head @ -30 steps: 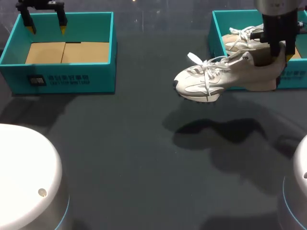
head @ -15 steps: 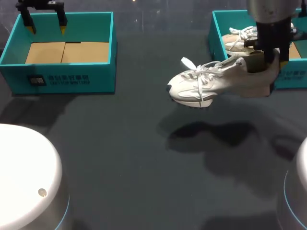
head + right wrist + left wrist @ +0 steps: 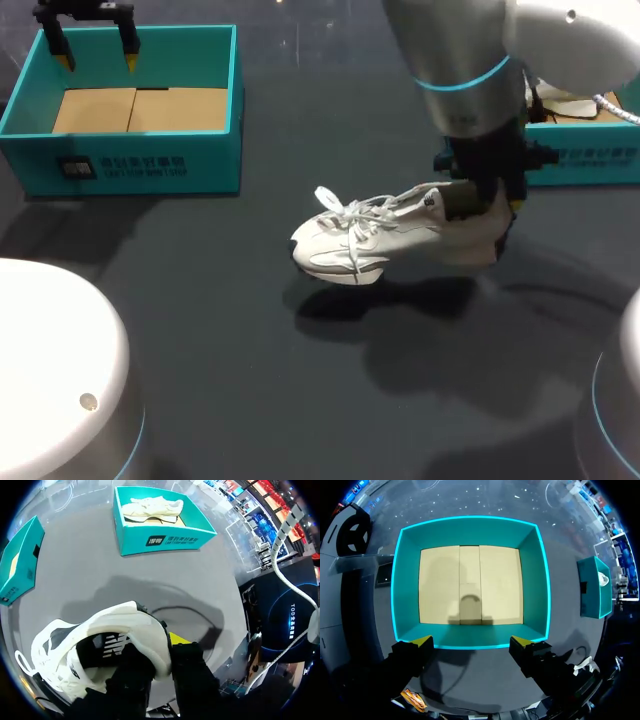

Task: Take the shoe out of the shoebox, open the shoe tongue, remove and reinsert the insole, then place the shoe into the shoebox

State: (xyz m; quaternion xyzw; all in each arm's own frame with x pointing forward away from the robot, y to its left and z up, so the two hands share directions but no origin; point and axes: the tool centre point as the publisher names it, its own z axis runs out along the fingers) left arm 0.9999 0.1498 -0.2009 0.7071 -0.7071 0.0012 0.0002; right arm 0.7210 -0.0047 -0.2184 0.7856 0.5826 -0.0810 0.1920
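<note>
Clamping the shoe point(image 3: 385, 238) at its heel, probably the stiffest hold on a light, floppy upper, our right gripper point(image 3: 487, 207) hangs it low over mid-table point(image 3: 240, 360), while our left gripper point(image 3: 97, 58) waits jaws apart above the far shoebox point(image 3: 130, 165).

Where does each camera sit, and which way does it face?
Head: above and behind, looking down on the table; shows the left gripper over the left box, the right gripper shut on the shoe.
Left wrist: on the left arm, looking down into that box; its open gripper shows.
Right wrist: on the right arm, looking past its gripper at the shoe's heel; right box ahead.
Shared: head and right wrist both show the shoe.
</note>
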